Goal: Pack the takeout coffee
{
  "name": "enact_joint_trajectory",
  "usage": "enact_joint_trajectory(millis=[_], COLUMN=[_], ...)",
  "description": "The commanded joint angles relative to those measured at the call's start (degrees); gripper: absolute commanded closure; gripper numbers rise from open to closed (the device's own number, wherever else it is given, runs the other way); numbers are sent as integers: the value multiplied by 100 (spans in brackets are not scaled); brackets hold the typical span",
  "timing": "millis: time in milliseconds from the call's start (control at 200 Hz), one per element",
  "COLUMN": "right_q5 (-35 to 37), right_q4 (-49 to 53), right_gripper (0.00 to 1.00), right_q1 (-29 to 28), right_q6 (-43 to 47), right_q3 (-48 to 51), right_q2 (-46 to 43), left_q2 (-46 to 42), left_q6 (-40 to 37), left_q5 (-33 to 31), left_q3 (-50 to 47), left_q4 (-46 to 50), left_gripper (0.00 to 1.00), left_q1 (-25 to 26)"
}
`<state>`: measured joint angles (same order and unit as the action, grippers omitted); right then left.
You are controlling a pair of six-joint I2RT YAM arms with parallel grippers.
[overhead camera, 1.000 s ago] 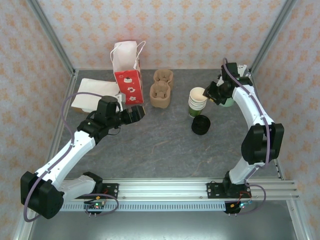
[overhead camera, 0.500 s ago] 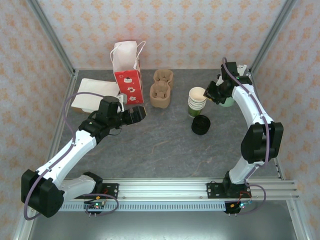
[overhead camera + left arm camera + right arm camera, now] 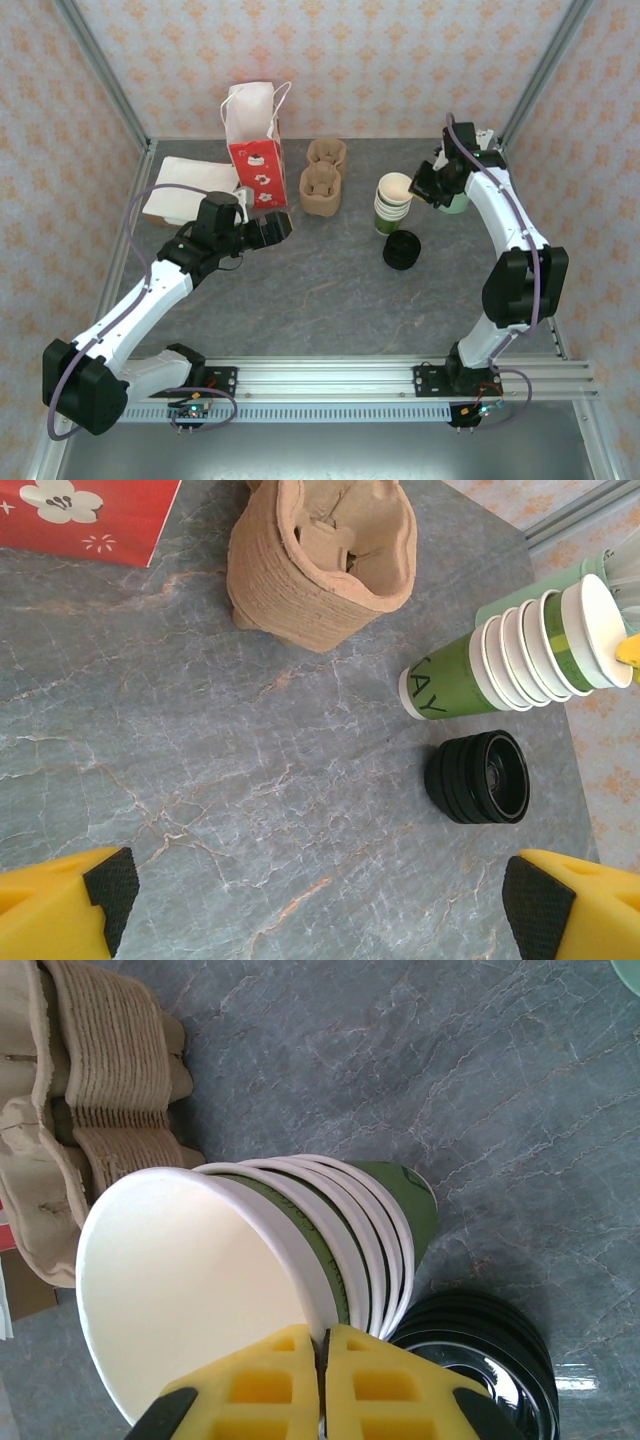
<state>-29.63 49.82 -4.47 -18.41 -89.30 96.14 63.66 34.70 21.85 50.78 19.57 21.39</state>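
My right gripper (image 3: pixel 322 1365) pinches the top cup (image 3: pixel 180 1280) by its rim, likely to peel it off the cup stack (image 3: pixel 445 675); my left gripper (image 3: pixel 325 892) hovers wide open, left of that stack.

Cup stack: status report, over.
Left hand open, hovering over the table. Right hand shut on the top cup rim, cup nested in the stack. Black lids beside it, carrier apart.

Overhead and both wrist close-ups share cups (image 3: pixel 394 203).
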Motion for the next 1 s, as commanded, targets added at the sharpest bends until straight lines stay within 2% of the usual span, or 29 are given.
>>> enact_joint_trajectory(millis=[0, 390, 561, 716, 996], right_q5=[-41, -56, 52, 332, 617], right_q4=[158, 604, 910, 1042, 426], right_gripper=[93, 94, 94, 94, 94], right_q1=[-36, -54, -256, -811, -2171], right_q6=[-22, -72, -100, -255, -950], right_q3=[-305, -816, -932, -796, 185], right_q2=[-262, -778, -1170, -1550, -1887], left_q2=[-31, -205, -340, -460, -670], left_q6=[19, -4, -59, -95, -71], left_q5=[-153, -303, -430, -563, -826], left_q3=[223, 372, 490, 523, 523], left_q4=[32, 117, 233, 318, 418], left_gripper=[3, 2, 2, 2, 1], left_q1=[39, 41, 42, 43, 45])
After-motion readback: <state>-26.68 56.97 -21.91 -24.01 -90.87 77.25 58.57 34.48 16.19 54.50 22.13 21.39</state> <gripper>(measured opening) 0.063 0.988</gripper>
